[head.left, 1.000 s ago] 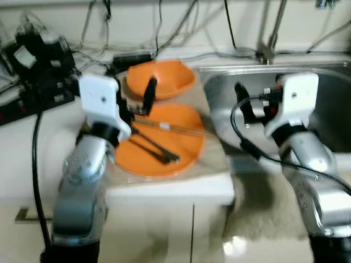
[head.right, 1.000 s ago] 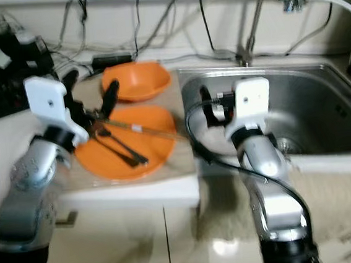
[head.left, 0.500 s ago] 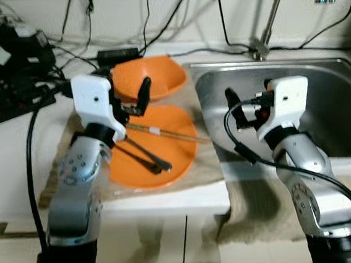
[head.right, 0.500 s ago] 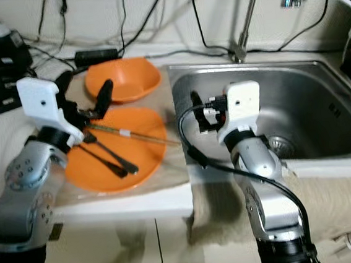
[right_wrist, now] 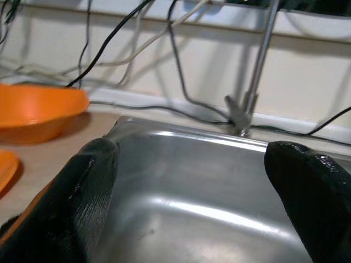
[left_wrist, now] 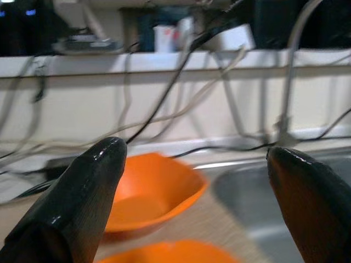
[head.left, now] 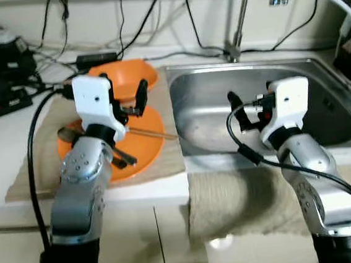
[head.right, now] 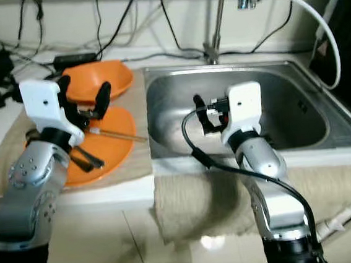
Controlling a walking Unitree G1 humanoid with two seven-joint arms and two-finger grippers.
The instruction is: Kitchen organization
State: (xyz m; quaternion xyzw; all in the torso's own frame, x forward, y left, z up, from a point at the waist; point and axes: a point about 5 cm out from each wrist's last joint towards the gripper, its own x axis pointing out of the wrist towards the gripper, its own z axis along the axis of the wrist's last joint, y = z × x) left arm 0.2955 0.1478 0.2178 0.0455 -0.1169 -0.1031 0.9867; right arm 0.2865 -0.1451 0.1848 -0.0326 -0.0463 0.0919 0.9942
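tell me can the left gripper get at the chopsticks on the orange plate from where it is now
Probably yes. The left gripper is open well above the chopsticks lying across the orange plate, with nothing between them.

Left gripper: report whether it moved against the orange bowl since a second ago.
Yes: the left gripper has shifted along the orange bowl toward the sink.

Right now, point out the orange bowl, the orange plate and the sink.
orange bowl (head.right: pixel 95 77), right eye view, inner wall.
orange plate (head.right: pixel 111 144), right eye view, bare right part.
sink (head.left: pixel 201 107), left eye view, bare basin floor.
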